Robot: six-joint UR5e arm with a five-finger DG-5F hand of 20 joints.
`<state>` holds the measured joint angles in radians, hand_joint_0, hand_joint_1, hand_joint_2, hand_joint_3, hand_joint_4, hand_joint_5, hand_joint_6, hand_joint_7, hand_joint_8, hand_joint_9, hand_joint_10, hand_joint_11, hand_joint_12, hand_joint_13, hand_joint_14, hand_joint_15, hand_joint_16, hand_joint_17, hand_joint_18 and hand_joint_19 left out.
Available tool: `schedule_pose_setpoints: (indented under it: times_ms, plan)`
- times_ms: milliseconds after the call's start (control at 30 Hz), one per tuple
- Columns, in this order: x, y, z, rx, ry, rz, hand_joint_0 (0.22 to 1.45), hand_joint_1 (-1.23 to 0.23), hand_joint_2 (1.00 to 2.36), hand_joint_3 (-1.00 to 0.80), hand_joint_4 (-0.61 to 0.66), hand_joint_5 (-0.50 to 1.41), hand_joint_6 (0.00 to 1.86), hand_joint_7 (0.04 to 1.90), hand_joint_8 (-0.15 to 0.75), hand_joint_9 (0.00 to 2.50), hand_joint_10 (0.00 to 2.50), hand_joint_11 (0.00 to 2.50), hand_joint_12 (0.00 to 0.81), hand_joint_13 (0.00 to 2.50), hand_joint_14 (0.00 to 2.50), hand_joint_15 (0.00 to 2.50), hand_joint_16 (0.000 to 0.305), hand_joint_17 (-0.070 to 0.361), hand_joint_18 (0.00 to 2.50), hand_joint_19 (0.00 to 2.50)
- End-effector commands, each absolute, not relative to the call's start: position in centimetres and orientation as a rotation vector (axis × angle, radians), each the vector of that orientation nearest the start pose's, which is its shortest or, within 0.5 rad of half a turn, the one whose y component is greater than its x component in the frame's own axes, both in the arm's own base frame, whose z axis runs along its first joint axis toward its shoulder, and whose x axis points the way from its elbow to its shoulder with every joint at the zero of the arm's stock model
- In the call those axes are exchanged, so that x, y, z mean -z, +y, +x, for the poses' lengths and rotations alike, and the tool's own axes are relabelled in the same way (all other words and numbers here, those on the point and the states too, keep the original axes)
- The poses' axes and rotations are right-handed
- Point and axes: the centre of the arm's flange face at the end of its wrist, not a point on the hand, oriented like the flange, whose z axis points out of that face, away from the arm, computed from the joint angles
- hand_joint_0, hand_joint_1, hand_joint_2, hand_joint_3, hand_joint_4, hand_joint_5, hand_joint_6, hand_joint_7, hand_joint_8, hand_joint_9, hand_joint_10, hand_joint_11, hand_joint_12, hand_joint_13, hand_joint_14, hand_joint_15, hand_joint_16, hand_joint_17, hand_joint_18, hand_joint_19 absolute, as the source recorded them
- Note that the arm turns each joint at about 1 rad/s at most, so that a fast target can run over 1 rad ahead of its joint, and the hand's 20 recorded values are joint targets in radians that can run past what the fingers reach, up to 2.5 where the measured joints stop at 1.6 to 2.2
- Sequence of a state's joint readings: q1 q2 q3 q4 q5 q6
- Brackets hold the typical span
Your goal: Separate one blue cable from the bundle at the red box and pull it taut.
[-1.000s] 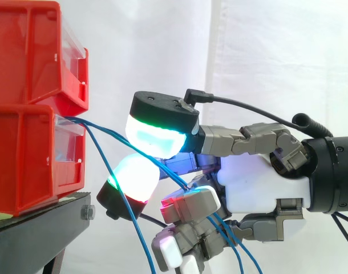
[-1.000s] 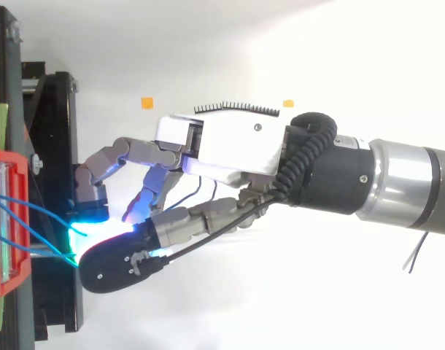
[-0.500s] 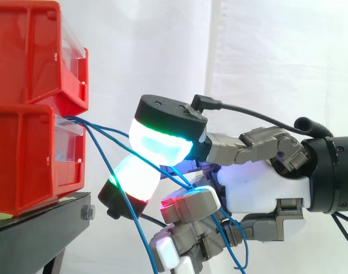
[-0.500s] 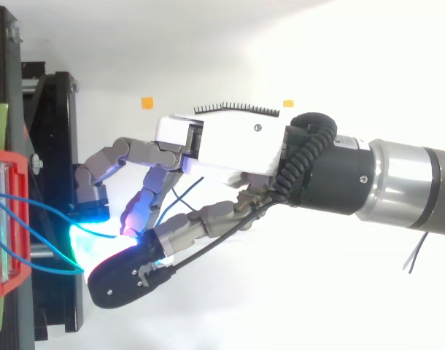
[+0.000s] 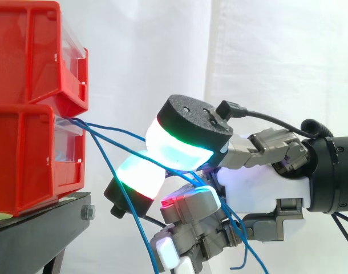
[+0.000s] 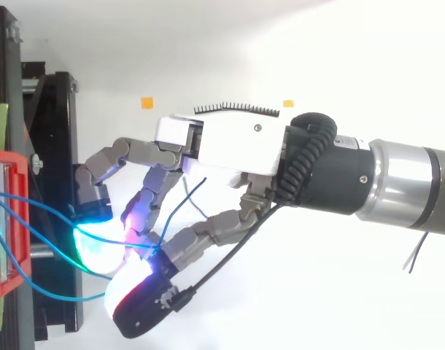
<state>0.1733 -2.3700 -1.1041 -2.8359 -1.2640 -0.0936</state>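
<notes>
Several thin blue cables (image 5: 108, 130) come out of the lower red bin (image 5: 25, 154) and run right into my hand (image 5: 259, 188). The thumb's green-white pad (image 5: 179, 149) is lifted above and to the right of a cyan-green fingertip (image 5: 138, 178), and the cables pass between them. From above, the thumb pad (image 6: 135, 288) stands apart from that fingertip (image 6: 91, 237); cables (image 6: 40, 240) fan out across the gap. The lower fingers (image 5: 188, 202) are curled, with cables threaded through them and hanging below. One free cable end (image 6: 200, 182) sticks up by the palm (image 6: 230, 146).
A second red bin (image 5: 31, 51) sits stacked on the lower one, both on a black stand (image 5: 37, 228). A white curtain hangs behind. Two small orange marks (image 6: 146, 103) lie on the white floor beyond the hand.
The thumb has swung away from the cyan-green fingertip, right and slightly down in the side view. The cables it pressed there have spread apart and one hangs looser. The arm has stayed in place.
</notes>
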Motion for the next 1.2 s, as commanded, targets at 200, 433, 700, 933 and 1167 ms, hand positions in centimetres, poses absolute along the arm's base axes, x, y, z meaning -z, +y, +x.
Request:
schedule_pose_setpoints:
  times_ms: [200,433,700,933,1167]
  plan:
    - [-22.91,-2.88,78.45,-1.023,1.177,1.221,0.46,-0.69,1.00,-0.50,0.08,-0.14,0.80,1.06,0.335,1.28,0.02,1.39,0.401,1.02,0.02,0.63,0.053,0.119,0.88,0.60]
    - [-22.93,-2.86,78.46,-1.025,1.177,1.219,0.64,-0.62,1.00,-0.50,0.01,-0.13,0.75,1.15,0.292,1.26,0.03,1.38,0.366,0.98,0.02,0.65,0.045,0.101,0.80,0.65]
    - [-22.93,-2.98,78.46,-1.024,1.175,1.220,0.66,-0.82,1.01,-0.36,0.01,-0.15,0.77,1.17,0.289,1.17,0.03,1.34,0.371,0.91,0.02,0.64,0.046,0.104,0.76,0.63]
    - [-22.91,-2.87,78.45,-1.024,1.178,1.220,0.73,-0.91,1.00,-0.50,0.02,-0.17,0.80,1.12,0.277,1.11,0.03,1.31,0.367,0.79,0.02,0.58,0.046,0.105,0.72,0.58]
    - [-22.98,-2.87,78.48,-1.024,1.175,1.220,0.62,-0.79,1.00,-0.50,0.00,-0.14,0.80,1.15,0.286,1.18,0.03,1.34,0.362,0.83,0.02,0.59,0.044,0.100,0.72,0.61]
